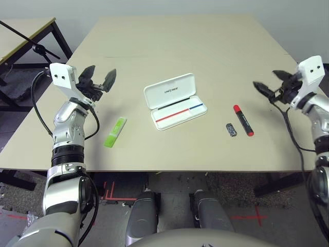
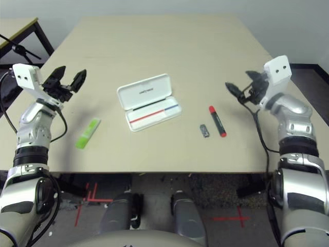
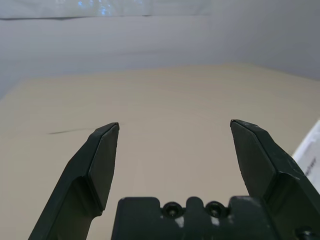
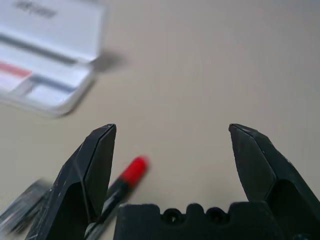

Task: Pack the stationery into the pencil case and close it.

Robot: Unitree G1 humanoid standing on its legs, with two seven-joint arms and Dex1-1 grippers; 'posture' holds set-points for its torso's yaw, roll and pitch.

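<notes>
Pincer fingers on both arms stand wide apart with nothing between them: the left pincer (image 1: pixel 97 80) hovers above the surface (image 1: pixel 169 46) on its own side, and the right pincer (image 1: pixel 271 85) does the same at the far right, each raised clear of the things below, apparently so that either can drop onto an item.

At the centre lies the pencil case (image 1: pixel 175 101), open, its white lid with the dark lettering tipped back away from the robot and the tray with the red-and-blue stripe facing up. Lying open like this, it is ready to receive items from above; nothing is in it yet, so by my reading the packing has not begun.

To its left, well apart from it and near the front edge, the lime-green highlighter (image 1: pixel 115 132) lies flat, below and a little right of the left pincer, which seems the natural one to take it. On the case's other side the small dark block (image 1: pixel 231 129) and the red marker (image 1: pixel 243 120) lie just beside each other, not touching as far as I can tell. The right wrist view looks down over the marker's red end, so the right arm seems aimed at that pair.
</notes>
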